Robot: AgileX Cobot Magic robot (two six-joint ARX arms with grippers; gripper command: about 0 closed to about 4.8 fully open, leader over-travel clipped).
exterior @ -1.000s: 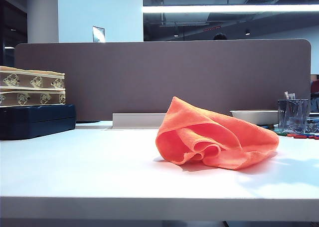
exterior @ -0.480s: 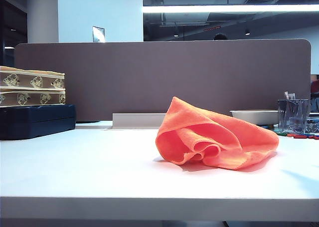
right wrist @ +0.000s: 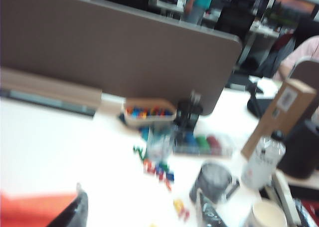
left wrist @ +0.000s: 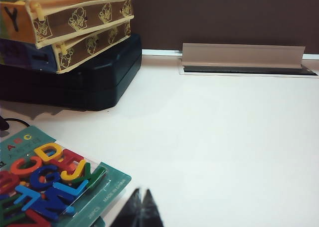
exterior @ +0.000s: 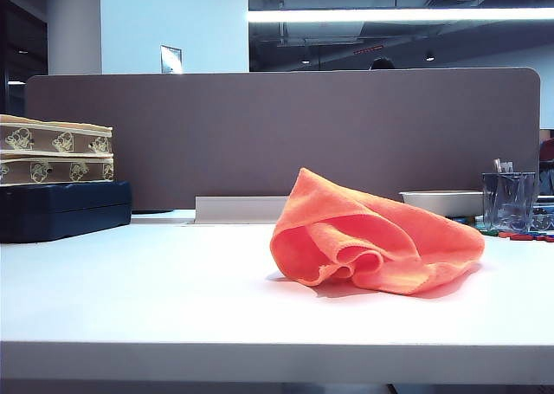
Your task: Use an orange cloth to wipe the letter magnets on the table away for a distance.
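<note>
While no arm shows in the exterior view, the orange cloth [exterior: 376, 242] lies crumpled in a loose mound on the table [exterior: 156, 299], right of centre, well in front of the brown divider panel [exterior: 286, 134]. Behind it, toward the right edge: a shallow white tray [exterior: 441, 202] and a clear pen cup [exterior: 509, 200].

Left side of the table: two patterned boxes [exterior: 54, 150] stacked on a dark blue case [exterior: 62, 209].

Left gripper [left wrist: 139, 212]: only dark fingertips in the left wrist view, tips close together, nothing between them; hovering low over bare table. Just beside it, a teal card pack of letter magnets [left wrist: 47, 179], red, blue, yellow and green pieces.

Right gripper [right wrist: 67, 212]: two dark fingers visible in a blurred right wrist view; it stands about half open. A corner of the orange cloth sits right beside it. Loose letter magnets scattered on the table farther off, near a bottle [right wrist: 259, 162]
</note>
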